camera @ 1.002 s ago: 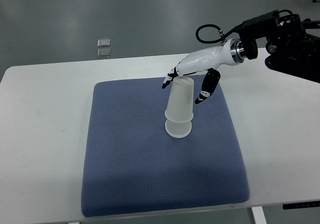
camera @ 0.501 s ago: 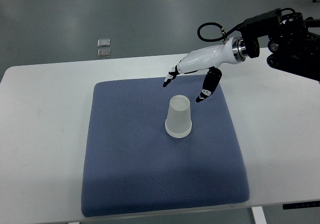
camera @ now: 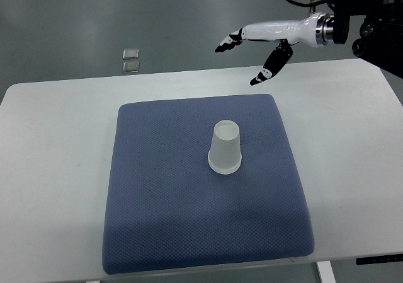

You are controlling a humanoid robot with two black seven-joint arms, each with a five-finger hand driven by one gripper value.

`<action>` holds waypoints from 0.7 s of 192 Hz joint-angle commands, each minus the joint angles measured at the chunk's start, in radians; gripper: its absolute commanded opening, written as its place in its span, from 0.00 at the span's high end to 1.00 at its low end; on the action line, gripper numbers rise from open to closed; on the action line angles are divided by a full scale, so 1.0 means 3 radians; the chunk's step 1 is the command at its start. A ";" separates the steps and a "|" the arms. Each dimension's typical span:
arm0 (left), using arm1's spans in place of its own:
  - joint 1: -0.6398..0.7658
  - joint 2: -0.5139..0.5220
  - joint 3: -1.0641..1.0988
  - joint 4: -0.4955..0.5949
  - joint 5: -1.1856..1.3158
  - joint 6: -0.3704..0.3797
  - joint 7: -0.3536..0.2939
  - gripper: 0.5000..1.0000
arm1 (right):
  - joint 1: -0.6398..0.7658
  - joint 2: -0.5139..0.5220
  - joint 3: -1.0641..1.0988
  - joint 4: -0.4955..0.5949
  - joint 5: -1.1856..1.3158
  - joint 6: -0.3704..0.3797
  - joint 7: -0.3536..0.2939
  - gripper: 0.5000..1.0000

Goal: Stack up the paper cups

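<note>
A stack of translucent white paper cups (camera: 225, 147) stands upside down near the middle of the blue-grey mat (camera: 164, 220). My right hand (camera: 242, 57), white with black fingertips, is open and empty. It hangs high above the far edge of the table, up and to the right of the cups, well apart from them. Its arm comes in from the upper right. My left arm is out of view.
The mat lies on a white table (camera: 50, 169). Two small grey squares (camera: 131, 60) lie on the floor beyond the table's far edge. The right arm's black body (camera: 378, 24) fills the upper right corner.
The upper cup has settled fully down over the lower one. My right hand let it go, then rose and pulled back toward the upper right, away from the stack.
</note>
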 commanded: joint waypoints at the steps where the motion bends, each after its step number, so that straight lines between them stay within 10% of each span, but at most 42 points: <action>1: 0.0000 0.0000 0.0000 -0.0001 0.0000 0.0000 0.0000 0.00 | -0.0195 0.0031 0.0255 -0.0095 0.0595 -0.0042 -0.0025 0.21; 90: 0.0000 0.0000 0.0000 -0.0001 0.0000 0.0000 0.0000 0.00 | -0.0829 0.0501 0.0741 -0.1077 0.3361 -0.0302 -0.0040 0.21; 134: 0.0000 0.0000 0.0000 -0.0001 0.0000 0.0000 0.0000 0.00 | -0.0998 0.0578 0.0746 -0.1118 0.4149 -0.0512 -0.0398 0.21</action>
